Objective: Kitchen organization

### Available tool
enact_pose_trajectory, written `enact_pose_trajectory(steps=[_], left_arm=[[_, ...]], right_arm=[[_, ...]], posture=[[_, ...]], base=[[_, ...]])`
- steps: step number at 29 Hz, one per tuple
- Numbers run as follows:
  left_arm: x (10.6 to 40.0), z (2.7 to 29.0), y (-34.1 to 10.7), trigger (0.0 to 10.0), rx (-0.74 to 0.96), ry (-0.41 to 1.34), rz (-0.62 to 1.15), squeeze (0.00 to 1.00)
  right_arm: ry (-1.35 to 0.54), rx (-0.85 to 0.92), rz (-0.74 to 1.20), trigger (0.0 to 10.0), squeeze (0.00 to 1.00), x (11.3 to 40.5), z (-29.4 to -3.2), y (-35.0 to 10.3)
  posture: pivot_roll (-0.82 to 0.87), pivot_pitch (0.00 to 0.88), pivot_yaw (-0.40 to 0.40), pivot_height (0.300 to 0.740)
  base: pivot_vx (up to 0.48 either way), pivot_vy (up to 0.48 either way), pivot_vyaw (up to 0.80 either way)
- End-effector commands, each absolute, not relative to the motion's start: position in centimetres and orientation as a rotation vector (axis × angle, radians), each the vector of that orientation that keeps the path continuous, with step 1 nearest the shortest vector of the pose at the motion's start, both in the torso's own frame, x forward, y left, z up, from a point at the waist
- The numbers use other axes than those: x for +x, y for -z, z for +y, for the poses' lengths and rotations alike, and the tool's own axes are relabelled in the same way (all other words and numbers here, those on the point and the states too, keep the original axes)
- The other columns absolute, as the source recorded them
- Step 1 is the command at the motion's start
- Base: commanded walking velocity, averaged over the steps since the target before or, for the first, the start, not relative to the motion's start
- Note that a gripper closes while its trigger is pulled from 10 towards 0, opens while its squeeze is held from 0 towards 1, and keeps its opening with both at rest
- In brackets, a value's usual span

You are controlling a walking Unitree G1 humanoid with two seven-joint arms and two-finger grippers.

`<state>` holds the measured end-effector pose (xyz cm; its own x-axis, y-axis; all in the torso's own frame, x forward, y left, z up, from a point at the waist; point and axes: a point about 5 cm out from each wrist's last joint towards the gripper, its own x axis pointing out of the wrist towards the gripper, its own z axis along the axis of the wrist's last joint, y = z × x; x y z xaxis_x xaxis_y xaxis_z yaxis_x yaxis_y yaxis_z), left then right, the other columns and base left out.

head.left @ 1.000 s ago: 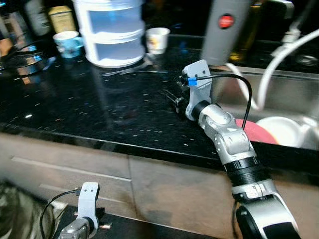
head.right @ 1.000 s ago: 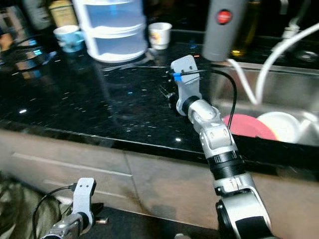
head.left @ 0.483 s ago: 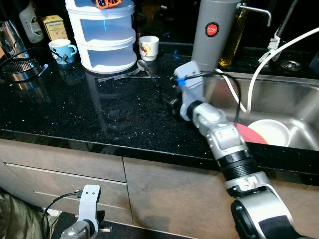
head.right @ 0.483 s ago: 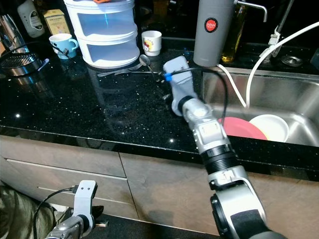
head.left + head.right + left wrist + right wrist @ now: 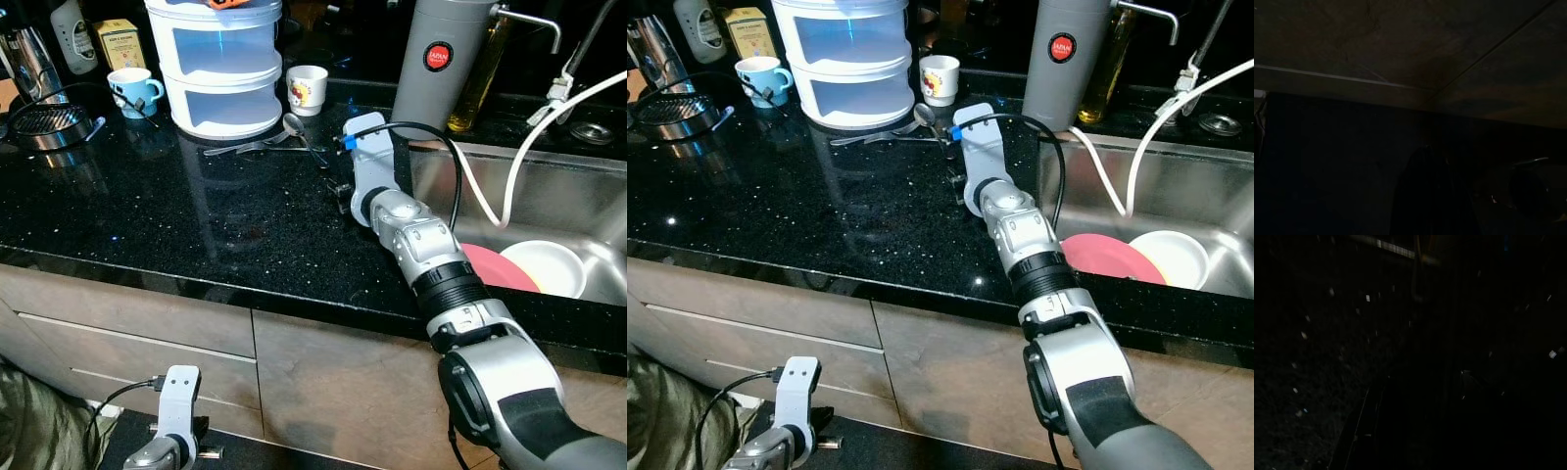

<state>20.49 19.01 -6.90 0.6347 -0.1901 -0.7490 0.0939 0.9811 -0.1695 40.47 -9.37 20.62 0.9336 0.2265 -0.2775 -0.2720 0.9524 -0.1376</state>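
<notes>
Nearest to me, my left gripper (image 5: 176, 431) hangs idle down by the cabinet fronts, and I cannot tell how its fingers stand. Above the drawers runs the black countertop (image 5: 147, 215), glossy and speckled.

My right gripper (image 5: 340, 188) is out over that countertop, just left of the sink (image 5: 588, 211), low over the stone with its black fingers pointing toward the far cutlery. The wrist mount hides most of them and my right wrist view is almost black, so I cannot tell whether they are spread or closed; I see nothing held.

Just beyond the fingertips lies what I judge to be my target: a spoon (image 5: 295, 125) and some other flat utensils (image 5: 240, 148), fanned out against the foot of the white drawer tower (image 5: 221, 64). They look like thin metal, light and stiff, but slippery, and they lie flat on hard polished stone, so a finger will struggle to get under them. I would take the spoon by its handle, near where it rises into the bowl, and pinch across the narrow width.

In the sink to the right sit a red plate (image 5: 495, 269) and a white bowl (image 5: 554, 264). At the far edge stand a small white cup (image 5: 308, 89), a blue mug (image 5: 132, 90) and a tall grey flask (image 5: 441, 59).
</notes>
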Motion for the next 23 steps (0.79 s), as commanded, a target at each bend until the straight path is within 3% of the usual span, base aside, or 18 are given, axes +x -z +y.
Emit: enact_pose_trajectory(steps=[1, 12, 23], left_arm=[[20.4, 18.7, 7.0, 10.0, -0.114, 0.179, 0.873, 0.0], [20.5, 18.5, 6.9, 10.0, -0.112, 0.193, 0.871, 0.0], [20.7, 18.3, 6.8, 10.0, -0.112, 0.202, 0.867, 0.0]], right_arm=[[-0.246, -0.183, 0.277, 10.0, 0.0, 40.6, -9.5, -20.9], [-0.162, -0.117, 0.379, 10.0, 0.0, 41.1, -10.4, -21.8], [-0.207, -0.083, 0.559, 10.0, 0.0, 40.4, -9.8, -20.2]], posture=[[0.0, 0.026, -0.019, 0.74], [-0.01, 0.014, -0.016, 0.74], [-0.01, 0.011, -0.024, 0.74]], base=[[0.0, 0.0, 0.0], [0.0, 0.0, 0.0], [0.0, 0.0, 0.0]])
